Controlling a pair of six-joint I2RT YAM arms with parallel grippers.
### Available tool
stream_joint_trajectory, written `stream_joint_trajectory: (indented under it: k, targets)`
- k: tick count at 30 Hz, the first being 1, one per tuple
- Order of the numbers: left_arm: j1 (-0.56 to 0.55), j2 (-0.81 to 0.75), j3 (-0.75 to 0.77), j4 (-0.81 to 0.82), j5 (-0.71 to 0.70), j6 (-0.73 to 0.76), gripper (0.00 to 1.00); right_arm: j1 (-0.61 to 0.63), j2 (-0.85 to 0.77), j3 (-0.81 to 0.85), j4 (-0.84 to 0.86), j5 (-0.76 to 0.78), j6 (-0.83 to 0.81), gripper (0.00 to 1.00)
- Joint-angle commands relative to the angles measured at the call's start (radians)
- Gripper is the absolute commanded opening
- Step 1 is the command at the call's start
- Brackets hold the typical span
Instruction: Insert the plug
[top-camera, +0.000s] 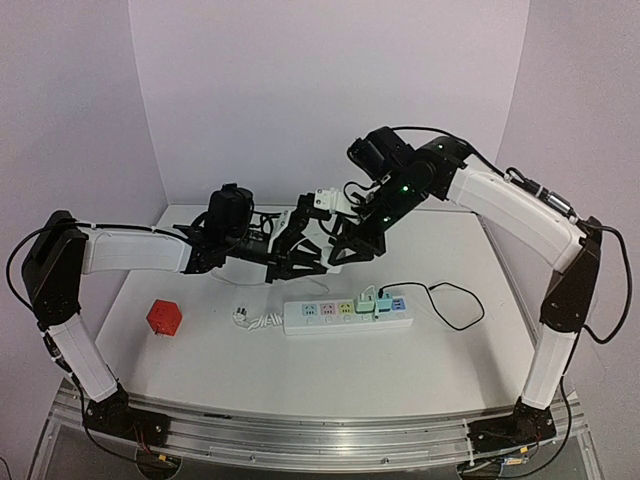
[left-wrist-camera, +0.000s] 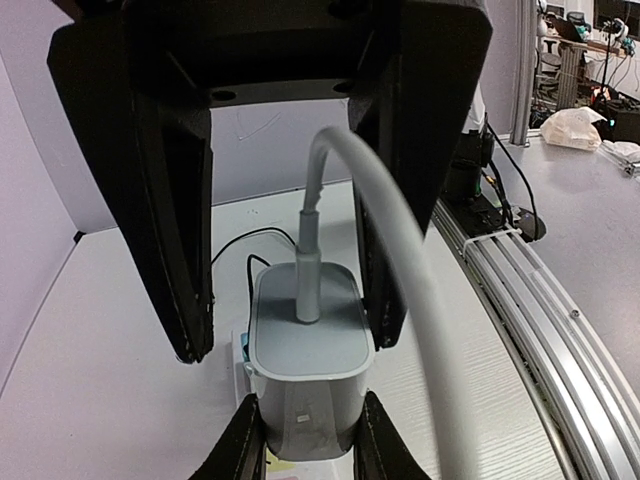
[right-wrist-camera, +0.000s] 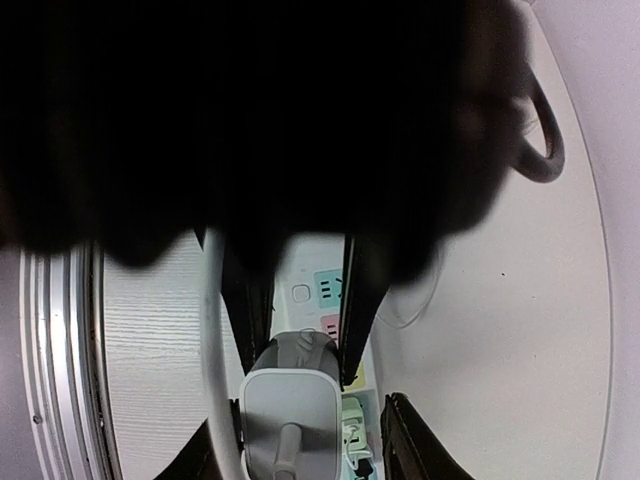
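Observation:
A grey-white charger plug with a white cable hangs in the air above the white power strip. My left gripper is shut on the plug's body. Its black fingers show at the bottom of the left wrist view. My right gripper is open around the plug's cable end, with a gap on one side. In the top view both grippers, left and right, meet behind the strip, and the plug is mostly hidden between them. The strip's coloured sockets lie below the plug.
A green and blue adapter with a black cable sits in the strip's right end. The strip's own white cord is bundled at its left end. A red cube lies at the left.

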Motion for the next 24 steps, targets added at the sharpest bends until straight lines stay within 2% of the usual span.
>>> stream_joint_trajectory:
  k: [1, 3, 4, 6, 8, 9, 13, 15, 17, 22, 23, 24]
  targets:
    - [-0.006, -0.002, 0.044, 0.006, -0.002, 0.01, 0.0, 0.009, 0.024, 0.06, -0.069, -0.01, -0.024, 0.45]
    - [-0.006, 0.002, 0.05, -0.001, -0.005, 0.009, 0.0, 0.015, 0.033, 0.073, -0.081, -0.002, -0.026, 0.43]
    - [-0.006, 0.003, 0.051, -0.002, -0.005, 0.009, 0.0, 0.017, 0.037, 0.078, -0.085, 0.001, -0.027, 0.39]
    - [-0.006, 0.004, 0.051, -0.003, -0.006, 0.009, 0.0, 0.019, 0.043, 0.086, -0.087, 0.006, -0.027, 0.25]
    - [-0.005, 0.004, 0.052, -0.004, -0.006, 0.005, 0.0, 0.021, 0.047, 0.09, -0.085, 0.025, -0.02, 0.04]
    - [-0.005, 0.004, 0.053, 0.0, -0.006, -0.003, 0.0, 0.021, 0.051, 0.095, -0.085, 0.035, -0.014, 0.0]
    - [-0.005, 0.005, 0.059, 0.029, -0.002, -0.065, 0.0, 0.023, 0.056, 0.093, -0.083, 0.036, -0.004, 0.1]
    - [-0.005, 0.001, 0.06, 0.052, 0.004, -0.105, 0.0, 0.023, 0.059, 0.093, -0.084, 0.031, -0.002, 0.07]
    - [-0.005, -0.003, 0.059, 0.065, 0.018, -0.133, 0.0, 0.024, 0.061, 0.094, -0.085, 0.032, -0.004, 0.0]
    - [-0.004, -0.011, 0.047, 0.075, 0.069, -0.178, 0.01, 0.023, 0.058, 0.09, -0.085, 0.031, -0.019, 0.0]
    - [-0.004, -0.012, 0.044, 0.072, 0.072, -0.19, 0.15, 0.023, 0.055, 0.085, -0.086, 0.033, -0.024, 0.0]
    - [-0.003, -0.013, 0.04, 0.069, 0.069, -0.201, 0.39, 0.022, 0.051, 0.08, -0.086, 0.037, -0.028, 0.0]
